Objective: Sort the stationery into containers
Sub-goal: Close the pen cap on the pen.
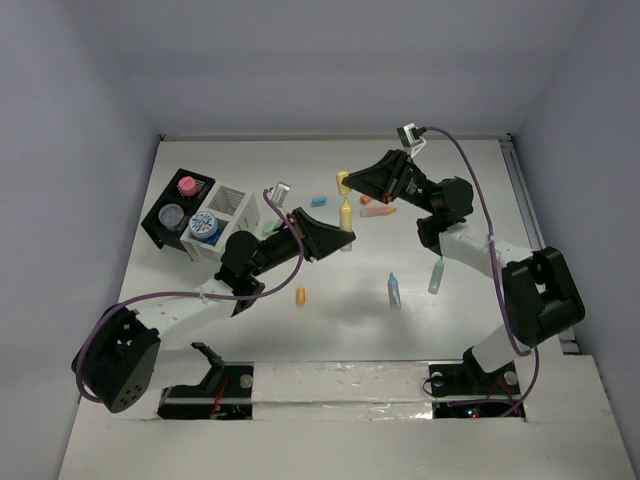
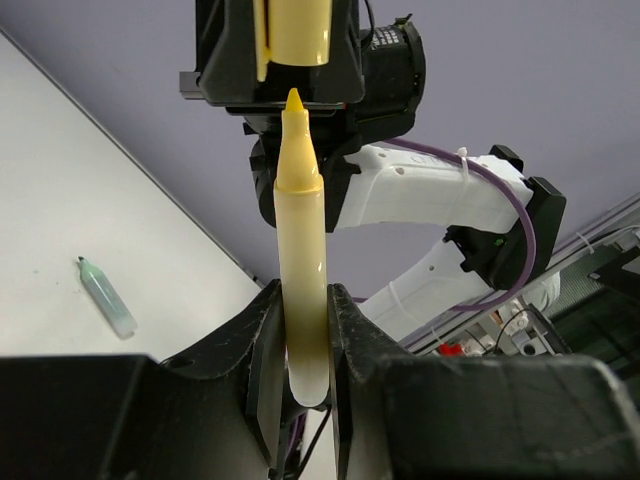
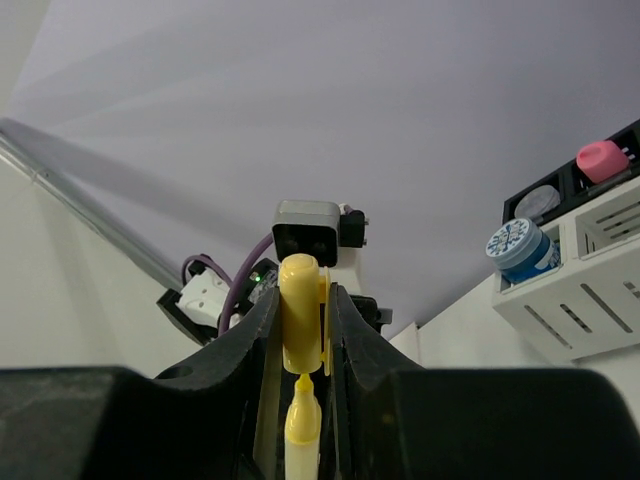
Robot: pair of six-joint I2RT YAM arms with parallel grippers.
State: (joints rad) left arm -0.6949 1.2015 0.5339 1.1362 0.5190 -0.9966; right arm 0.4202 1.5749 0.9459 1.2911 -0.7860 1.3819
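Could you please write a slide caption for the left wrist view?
Left gripper grips an uncapped yellow marker, tip close to the matching cap in the right gripper.

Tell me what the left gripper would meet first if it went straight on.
The yellow cap in the right gripper, it seems: the yellow marker in the left gripper has its tip just short of it.

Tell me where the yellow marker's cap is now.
The cap is near the centre of the top view, clamped in the right gripper, just beyond the tip of the yellow marker held by the left gripper.
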